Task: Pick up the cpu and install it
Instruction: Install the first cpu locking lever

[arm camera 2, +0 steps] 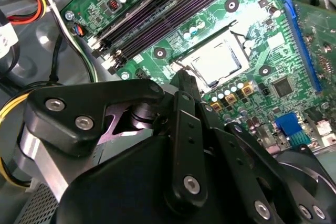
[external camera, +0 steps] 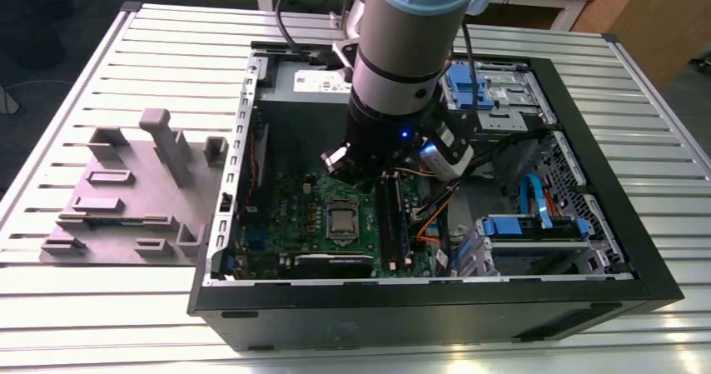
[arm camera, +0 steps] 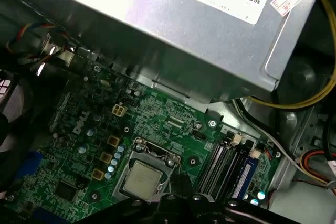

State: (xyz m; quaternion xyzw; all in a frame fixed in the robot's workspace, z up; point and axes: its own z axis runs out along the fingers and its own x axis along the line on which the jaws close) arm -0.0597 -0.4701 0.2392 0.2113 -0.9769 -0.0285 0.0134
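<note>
The cpu (arm camera: 142,178) has a silvery top with a pale rim and sits on a green circuit board (arm camera: 73,145) dotted with small blue and yellow parts. The gripper (arm camera 2: 184,85) is black with silver screws, and the computer case (external camera: 444,316) is black too. The worktop (external camera: 100,299) is pale grey with long ribbed stripes, and the power-supply box (arm camera: 210,30) is grey metal.

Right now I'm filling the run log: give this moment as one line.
cpu: seated in socket | gripper: above motherboard, beside cpu | grasp: none seen
</note>
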